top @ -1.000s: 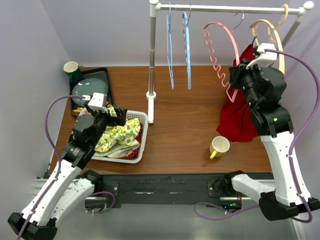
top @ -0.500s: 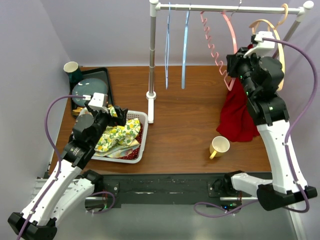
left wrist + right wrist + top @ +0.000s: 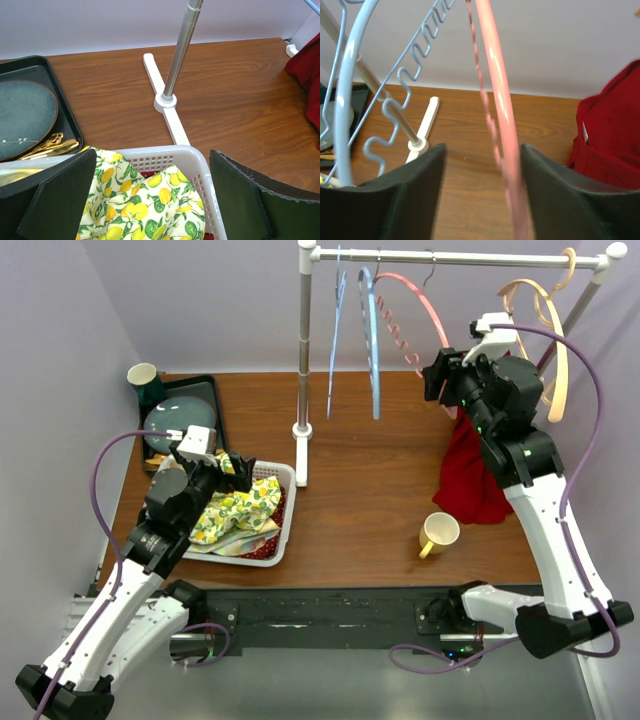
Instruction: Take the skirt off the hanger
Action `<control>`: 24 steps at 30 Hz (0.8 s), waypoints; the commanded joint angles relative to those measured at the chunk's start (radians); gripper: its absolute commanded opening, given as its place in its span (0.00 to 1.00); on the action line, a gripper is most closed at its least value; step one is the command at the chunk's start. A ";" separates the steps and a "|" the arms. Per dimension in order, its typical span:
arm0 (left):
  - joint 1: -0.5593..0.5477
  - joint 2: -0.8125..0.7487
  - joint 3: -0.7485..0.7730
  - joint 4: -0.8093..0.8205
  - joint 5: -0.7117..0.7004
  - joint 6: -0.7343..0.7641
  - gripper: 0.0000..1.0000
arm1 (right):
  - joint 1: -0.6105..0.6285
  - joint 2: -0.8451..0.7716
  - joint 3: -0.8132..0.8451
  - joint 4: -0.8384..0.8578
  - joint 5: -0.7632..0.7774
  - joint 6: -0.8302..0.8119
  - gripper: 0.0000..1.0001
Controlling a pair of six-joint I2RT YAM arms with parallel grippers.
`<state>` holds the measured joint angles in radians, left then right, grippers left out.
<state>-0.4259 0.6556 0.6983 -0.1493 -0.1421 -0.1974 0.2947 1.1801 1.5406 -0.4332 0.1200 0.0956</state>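
We find the red skirt (image 3: 468,480) at the right of the frame. Its lower part is heaped on the desk (image 3: 240,110) and its top rises behind the right arm, where we cannot see whether anything holds it up. The pink hanger (image 3: 495,85) hangs bare on the rail (image 3: 450,257), tilted toward the blue hangers (image 3: 341,115). We judge that the skirt was not on it.

The right gripper (image 3: 481,150) is high in the upper right of the frame. Its jaws are parted, and the pink hanger's bar runs blurred between them, close to one side but not pinched. That position suits letting go of the hanger after sliding it left along the rail. With the gap this wide, it has hold of nothing.

The left gripper (image 3: 152,155) hovers at the lower left over the white basket (image 3: 160,150), jaws spread fully and empty. We take this as waiting out of the way.

The basket holds a lemon-print cloth (image 3: 145,200) with something red under it. The black tray (image 3: 67,112) at the upper left carries a dark plate (image 3: 25,115), gold cutlery (image 3: 50,146) and a cup (image 3: 142,375). A yellow mug (image 3: 438,533) stands just beside the skirt, and we cannot tell what is in it.
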 commanded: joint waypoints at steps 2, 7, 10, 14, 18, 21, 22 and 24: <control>0.003 -0.004 0.009 0.045 -0.004 0.018 1.00 | 0.003 -0.074 0.111 -0.166 0.095 0.041 0.73; 0.003 0.010 0.009 0.045 0.009 0.018 1.00 | 0.003 -0.115 0.190 -0.180 0.183 0.018 0.75; 0.003 0.010 0.009 0.047 0.015 0.016 1.00 | 0.003 -0.105 0.233 -0.153 0.313 -0.052 0.74; 0.003 0.010 0.007 0.050 0.018 0.016 1.00 | 0.001 -0.007 0.335 -0.186 0.479 -0.154 0.74; -0.001 0.021 0.003 0.053 0.029 0.013 1.00 | -0.025 0.090 0.432 -0.262 0.578 -0.172 0.74; -0.011 0.030 0.004 0.053 0.036 0.013 1.00 | -0.060 0.122 0.455 -0.259 0.610 -0.200 0.75; -0.014 0.032 0.004 0.053 0.036 0.013 1.00 | -0.087 0.128 0.460 -0.253 0.615 -0.204 0.75; -0.020 0.033 0.004 0.053 0.039 0.015 1.00 | -0.158 0.144 0.480 -0.259 0.554 -0.200 0.75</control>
<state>-0.4328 0.6857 0.6983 -0.1425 -0.1261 -0.1978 0.2260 1.3014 1.9709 -0.6548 0.6495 -0.0643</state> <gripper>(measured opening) 0.996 0.747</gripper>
